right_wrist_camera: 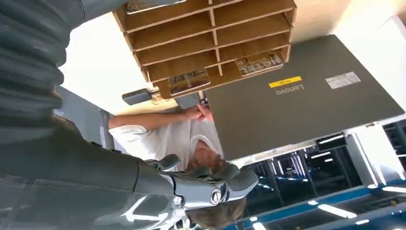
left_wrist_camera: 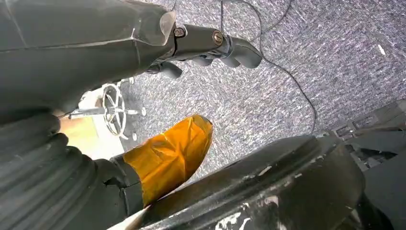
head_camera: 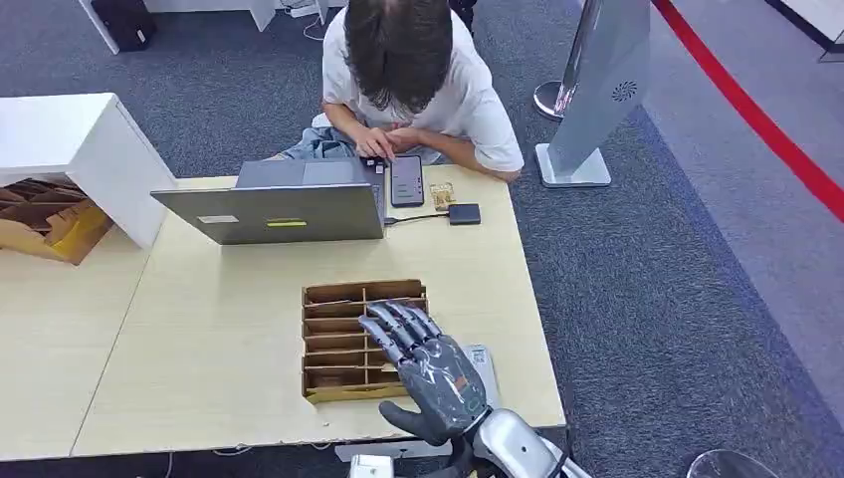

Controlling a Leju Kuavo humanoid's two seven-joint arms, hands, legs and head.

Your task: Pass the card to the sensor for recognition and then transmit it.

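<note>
A wooden slotted card holder [head_camera: 338, 339] lies in the middle of the table. In the right wrist view the holder [right_wrist_camera: 210, 33] has printed cards [right_wrist_camera: 189, 81] [right_wrist_camera: 258, 62] lying in the two slots nearest the laptop. My right hand [head_camera: 428, 368] hovers over the holder's right side with its fingers [right_wrist_camera: 206, 184] stretched out and apart, holding nothing. A small black sensor box [head_camera: 464, 213] sits on a cable at the far edge of the table, with a card [head_camera: 441, 194] beside it. My left hand [left_wrist_camera: 206, 45] hangs over the carpet, fingers loose and empty.
A person [head_camera: 408, 60] sits at the far side, hands by a dark phone [head_camera: 406, 179]. A grey laptop [head_camera: 284, 209] stands between holder and person. A white box [head_camera: 70, 139] and cardboard [head_camera: 40, 224] are at the left. A grey stand [head_camera: 597, 90] is on the floor.
</note>
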